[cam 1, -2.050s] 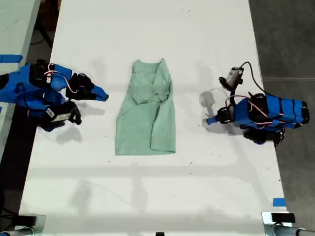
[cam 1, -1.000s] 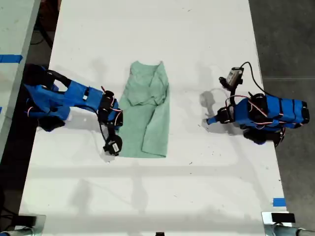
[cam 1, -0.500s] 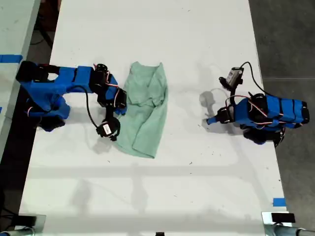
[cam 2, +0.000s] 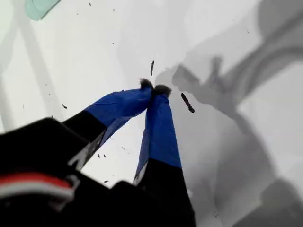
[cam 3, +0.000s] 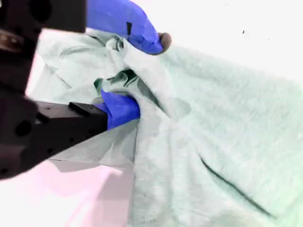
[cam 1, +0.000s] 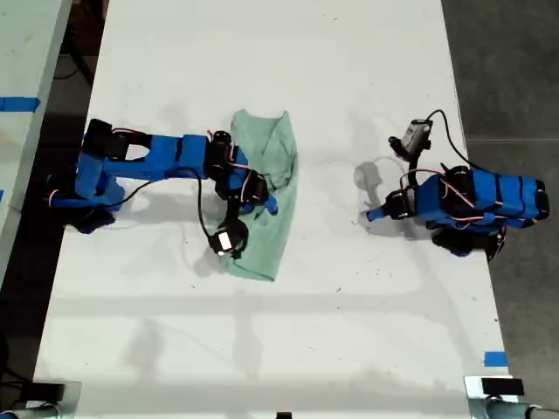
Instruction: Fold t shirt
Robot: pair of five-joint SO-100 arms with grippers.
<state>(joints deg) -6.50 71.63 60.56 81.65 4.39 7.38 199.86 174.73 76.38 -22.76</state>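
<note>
The pale mint-green t shirt (cam 1: 281,153) lies wrinkled and partly folded near the middle of the white table (cam 1: 279,52). My second gripper (cam 1: 262,202) reaches in from the exterior view's left and is over the shirt. In the second wrist view, its blue fingers (cam 3: 124,108) are parted around a bunched fold of the t shirt (cam 3: 227,142). My first gripper (cam 1: 376,214) rests low over bare table on the exterior view's right, clear of the shirt. Its blue fingertips (cam 2: 154,89) are pressed together with nothing between them. A corner of the t shirt (cam 2: 40,7) shows far ahead of it.
Blue tape (cam 1: 17,103) marks the neighbouring surface at the exterior view's left, and another piece (cam 1: 495,358) sits near the table's lower right. Grey floor (cam 1: 515,70) runs along the exterior view's right. A cabled camera (cam 1: 417,135) sticks up beside the first arm.
The second arm has swung out toward the exterior view's right, carrying the shirt's near-left edge across the garment. The shirt is now narrower and more bunched. The first arm has not moved.
</note>
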